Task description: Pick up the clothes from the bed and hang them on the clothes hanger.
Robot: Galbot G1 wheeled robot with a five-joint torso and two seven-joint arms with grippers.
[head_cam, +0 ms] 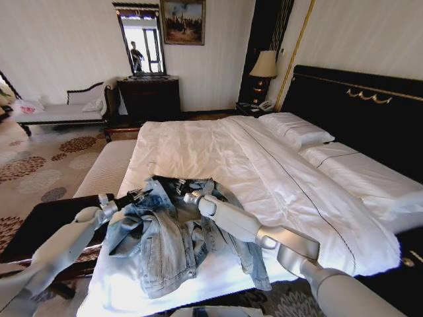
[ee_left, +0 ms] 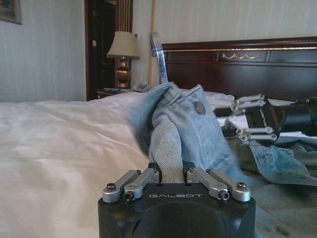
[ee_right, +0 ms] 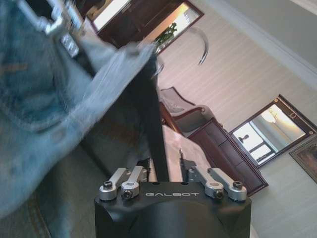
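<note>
The light blue denim clothes (head_cam: 168,238) lie crumpled at the foot of the bed (head_cam: 198,142), with one part raised. My left gripper (head_cam: 137,196) is shut on a fold of that denim (ee_left: 173,129), seen close in the left wrist view (ee_left: 171,173). My right gripper (head_cam: 188,197) sits just beside it at the jacket's upper edge. In the right wrist view it (ee_right: 163,171) is opening around the black bar of the clothes hanger (ee_right: 156,129), which runs up into the jacket. The hanger's silver hook (ee_right: 202,45) sticks out above the denim (ee_left: 156,54).
A pale bench (head_cam: 39,221) stands at the bed's foot on my left. White pillows (head_cam: 294,129) lie against the black headboard (head_cam: 357,112). A lamp (head_cam: 264,66) stands on the nightstand. A dresser with mirror (head_cam: 149,96) and a chaise (head_cam: 63,109) line the far wall.
</note>
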